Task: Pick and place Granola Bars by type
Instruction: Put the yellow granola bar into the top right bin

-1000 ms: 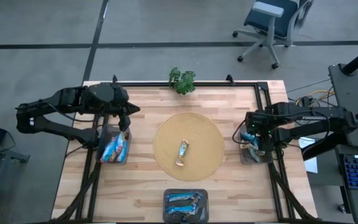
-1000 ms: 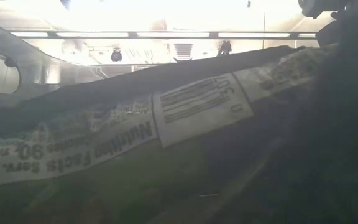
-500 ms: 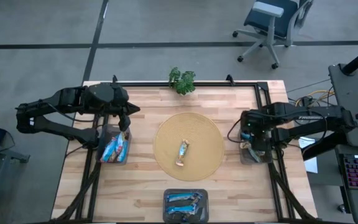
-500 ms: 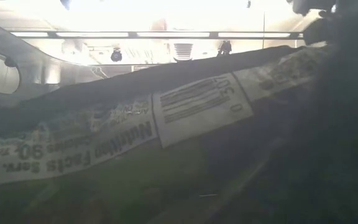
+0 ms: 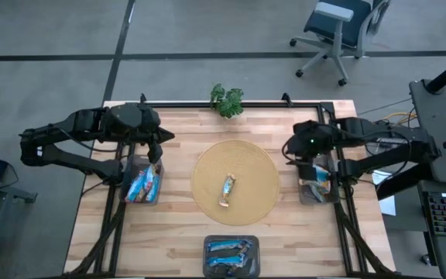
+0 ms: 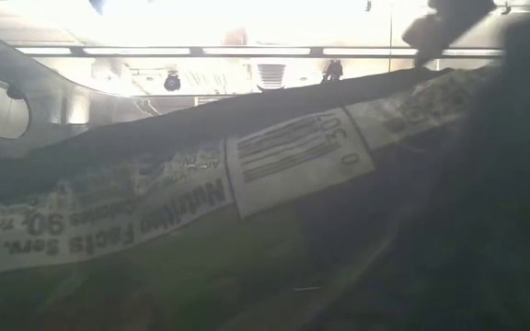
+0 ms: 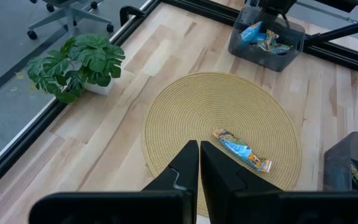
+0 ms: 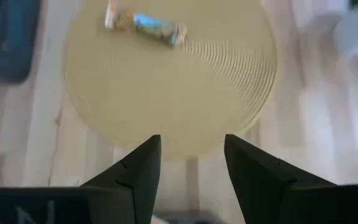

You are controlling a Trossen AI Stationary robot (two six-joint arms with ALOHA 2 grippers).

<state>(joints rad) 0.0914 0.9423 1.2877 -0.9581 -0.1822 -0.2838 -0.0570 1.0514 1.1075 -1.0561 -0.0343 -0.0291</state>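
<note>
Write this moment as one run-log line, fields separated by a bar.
left gripper: shut, empty, above left bin | right gripper: open, empty, facing mat | one granola bar on mat | rest in three bins

We have two matte black jointed arms, a left arm (image 5: 76, 143) and a right arm (image 5: 370, 147). Each gripper ends in two dark wedge-shaped fingers (image 8: 138, 174). Thin black cables loop beside the right arm.

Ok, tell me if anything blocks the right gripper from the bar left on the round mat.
Nothing visible does. The right gripper, open, faces the lone granola bar across bare woven mat. The plant stands off at the table's far edge.
</note>
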